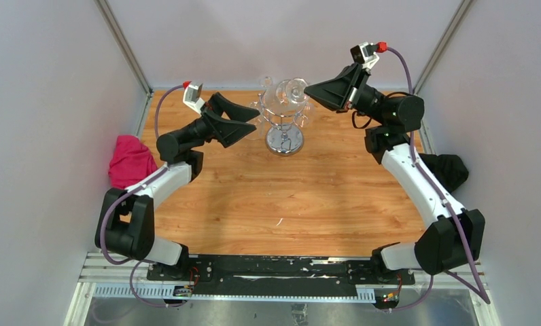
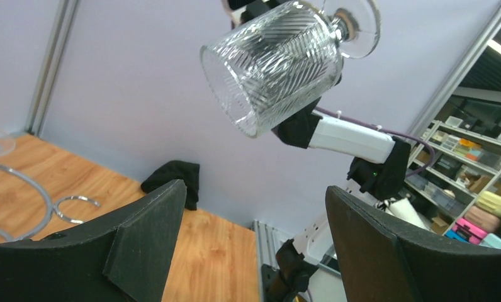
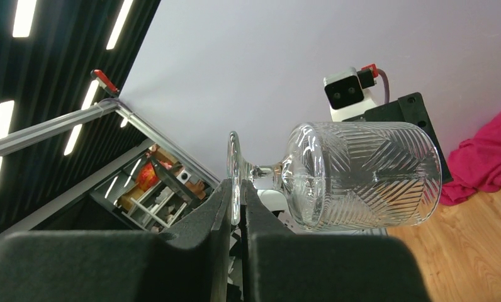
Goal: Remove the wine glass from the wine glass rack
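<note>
Removal step. Right claw (image 3: 236, 192) pinches the wine glass (image 3: 367, 173) by its foot. Left claw (image 2: 255, 189), wide open and empty, sits below the bowl. Next move should hand the wine glass to the left claw.

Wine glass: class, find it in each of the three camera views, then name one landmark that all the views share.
Top external: wine glass upper centre, by the rack's top, at the right gripper's tip.
Left wrist: wine glass top centre, tilted, mouth toward lower left.
Right wrist: wine glass centre right, lying sideways, foot pinched in the gripper.
Shared landmark: the wooden table, in all three.
</note>
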